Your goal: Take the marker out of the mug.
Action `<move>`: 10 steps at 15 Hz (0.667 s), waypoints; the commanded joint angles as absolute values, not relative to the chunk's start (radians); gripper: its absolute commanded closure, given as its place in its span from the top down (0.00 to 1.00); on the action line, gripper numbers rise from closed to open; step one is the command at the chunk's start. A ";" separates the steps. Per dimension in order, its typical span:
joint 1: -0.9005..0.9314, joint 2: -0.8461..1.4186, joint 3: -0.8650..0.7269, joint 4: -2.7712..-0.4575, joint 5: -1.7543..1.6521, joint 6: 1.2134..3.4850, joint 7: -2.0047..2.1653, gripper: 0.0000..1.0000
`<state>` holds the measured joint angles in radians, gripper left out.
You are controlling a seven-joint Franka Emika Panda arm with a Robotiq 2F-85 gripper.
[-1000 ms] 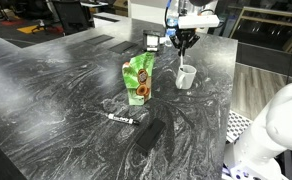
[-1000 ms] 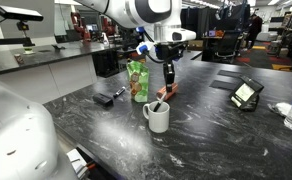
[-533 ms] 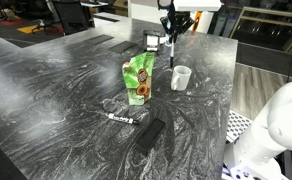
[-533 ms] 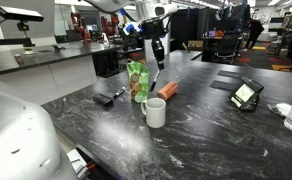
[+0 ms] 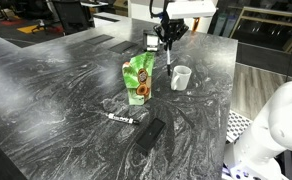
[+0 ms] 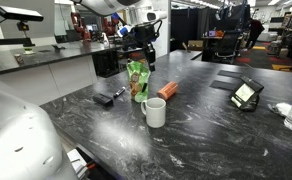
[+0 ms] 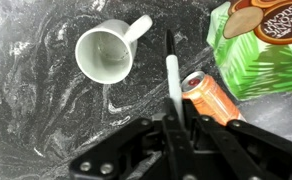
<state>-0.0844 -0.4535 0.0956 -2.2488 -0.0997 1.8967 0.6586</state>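
My gripper [image 7: 176, 128] is shut on the marker [image 7: 172, 75], a slim stick with a dark tip that points away from the jaws. The white mug [image 7: 106, 52] stands upright and empty below it, a little to one side. In both exterior views the gripper [image 5: 169, 38] [image 6: 146, 44] hangs high over the table. The marker [image 5: 170, 55] points down from it, clear of the mug [image 5: 181, 77] [image 6: 155, 112].
A green snack pouch [image 5: 139, 78] [image 7: 261, 45] stands next to the mug, with an orange can [image 7: 204, 96] [image 6: 167, 91] lying beside it. A black marker with white patches [image 5: 120, 118] and a flat black object [image 5: 149, 135] lie nearer the table's front. A small black device [image 6: 244, 93] sits further off.
My gripper has risen and shifted away from above the mug. The marker has come out of the mug with it and now hangs in the air.
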 commanded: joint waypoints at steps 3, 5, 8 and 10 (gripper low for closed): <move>-0.105 -0.375 0.044 -2.279 -0.097 1.893 0.607 0.03; -0.092 -0.352 0.018 -2.291 -0.064 1.875 0.548 0.03; -0.082 -0.315 -0.010 -2.304 0.013 1.845 0.424 0.03; -0.083 -0.289 -0.023 -2.305 0.045 1.841 0.368 0.03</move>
<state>-0.0885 -0.3305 0.0018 -2.3116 -0.0035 1.8699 0.4587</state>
